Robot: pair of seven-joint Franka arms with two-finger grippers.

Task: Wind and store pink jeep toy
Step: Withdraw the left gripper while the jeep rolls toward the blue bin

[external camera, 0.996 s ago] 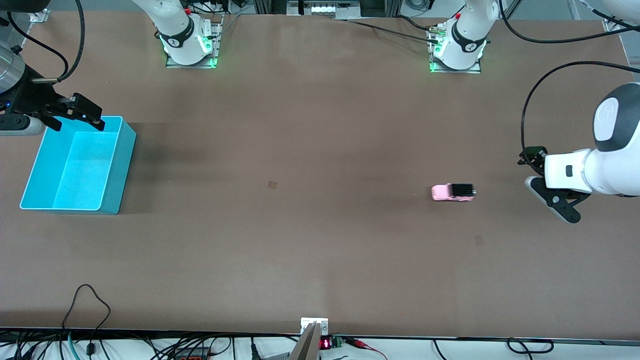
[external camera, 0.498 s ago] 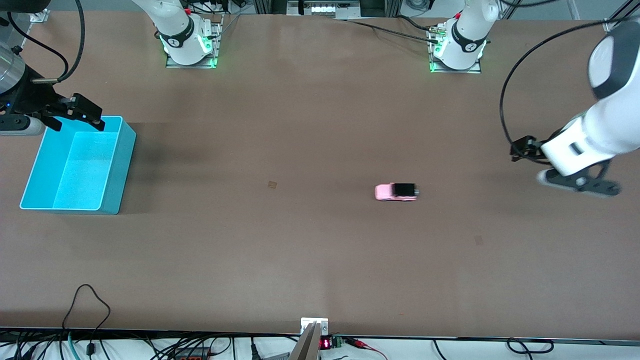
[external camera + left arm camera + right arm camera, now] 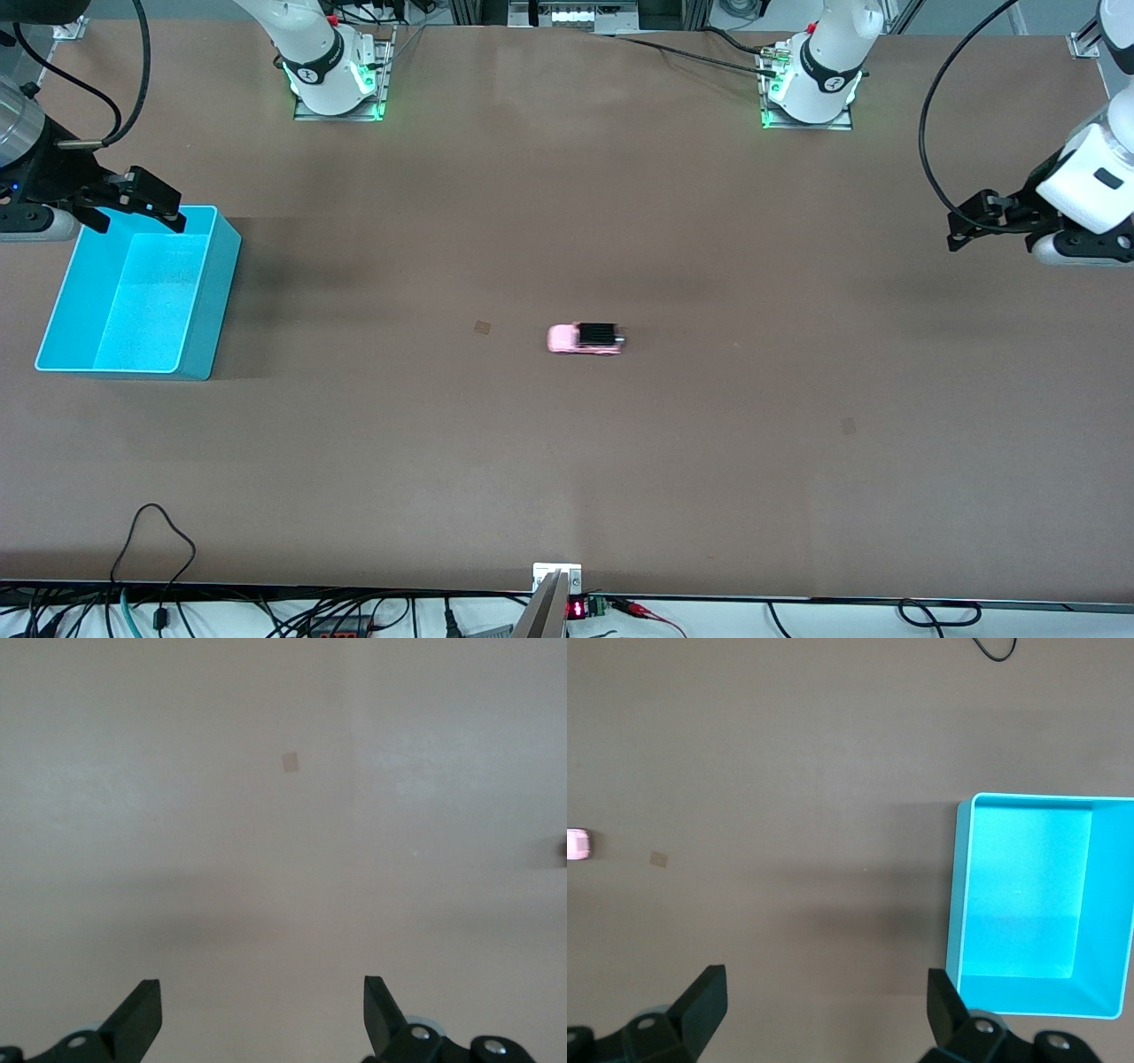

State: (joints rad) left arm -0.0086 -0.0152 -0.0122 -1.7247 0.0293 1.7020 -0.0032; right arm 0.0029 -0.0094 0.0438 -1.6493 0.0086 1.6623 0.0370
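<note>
Gaping, both empty: left end effector (image 3: 257, 1014); right end effector (image 3: 819, 1005) (over bin (image 3: 961, 904)).

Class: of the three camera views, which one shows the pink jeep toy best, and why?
The front view: the whole pink jeep toy shows, alone near the table's middle, black roof panel visible. The right wrist view catches only a pink sliver at its edge. The left wrist view shows bare table and no recognisable jeep.

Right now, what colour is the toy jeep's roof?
Black, on the pink jeep toy; front view shows it best.
</note>
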